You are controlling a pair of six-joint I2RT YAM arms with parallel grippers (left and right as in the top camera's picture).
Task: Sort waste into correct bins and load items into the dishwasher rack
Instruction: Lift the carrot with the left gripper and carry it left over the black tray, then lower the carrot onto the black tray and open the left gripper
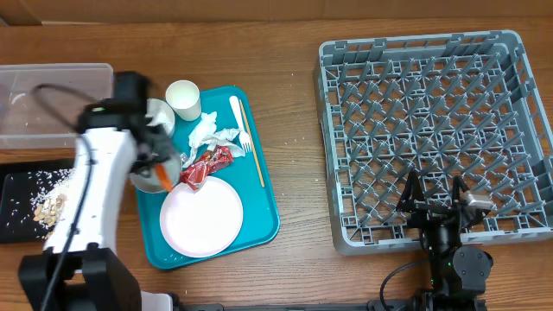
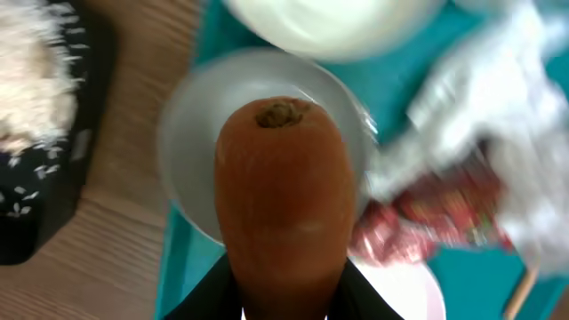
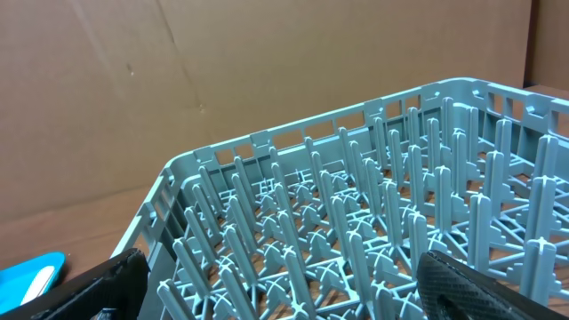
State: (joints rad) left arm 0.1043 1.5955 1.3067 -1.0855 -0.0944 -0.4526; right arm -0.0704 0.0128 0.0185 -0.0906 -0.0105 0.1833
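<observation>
Above the bowl on the teal tray, the left gripper clamps the carrot, its long axis running straight out from the jaws, black tray just leftward, while the right gripper, wide and empty, sits at the rack.

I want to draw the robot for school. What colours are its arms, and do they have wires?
The left arm has a long white shell with black joints, and a thin black cable loops off it. The right arm is all black and chunky. Its end effector has two dark, pointed fingers.
</observation>
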